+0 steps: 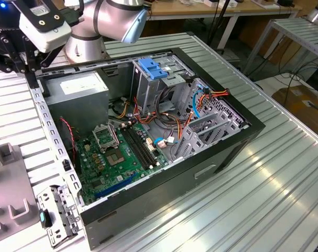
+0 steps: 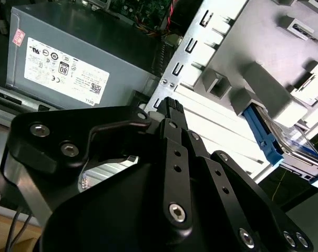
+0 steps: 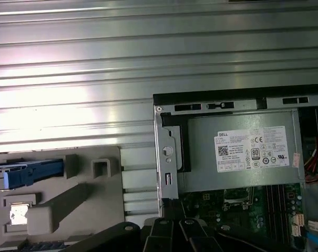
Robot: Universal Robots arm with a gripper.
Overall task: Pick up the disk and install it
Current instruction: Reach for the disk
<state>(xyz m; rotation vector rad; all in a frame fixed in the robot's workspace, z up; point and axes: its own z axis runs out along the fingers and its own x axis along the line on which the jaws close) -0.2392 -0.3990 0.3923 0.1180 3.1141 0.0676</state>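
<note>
One black gripper [image 2: 172, 105] hangs above the corner of the grey power supply [image 2: 69, 58]. Its stacked links overlap in both wrist views, and the fingers are pressed together with nothing between them. Just beside that corner runs the slotted metal rim [image 2: 186, 55] of the open computer case [image 1: 216, 157], a thin upright edge along the power supply's short end. Beyond the rim, away from the power supply, a narrow strip of ribbed table [image 3: 137, 181] lies bare before the straight edge of a grey holder [image 3: 82, 202]. The disk [image 3: 30, 173] lies flat in that holder, well apart from the power supply and apart from the gripper, with its blue end turned toward the rim. Raised grey blocks [image 3: 101, 168] of the holder stand between the disk and the bare strip, and another block sits close along the disk's side. Past the power supply's long outer edge the ribbed table stretches wide and open. On the power supply's inner side lies the green motherboard [image 1: 116, 152]. To the exterior view's right of the power supply stands a tall metal cage [image 1: 148, 92] topped by a light blue latch [image 1: 151, 68], with orange and red cables [image 1: 169, 118] crowding the gap at its foot.
</note>
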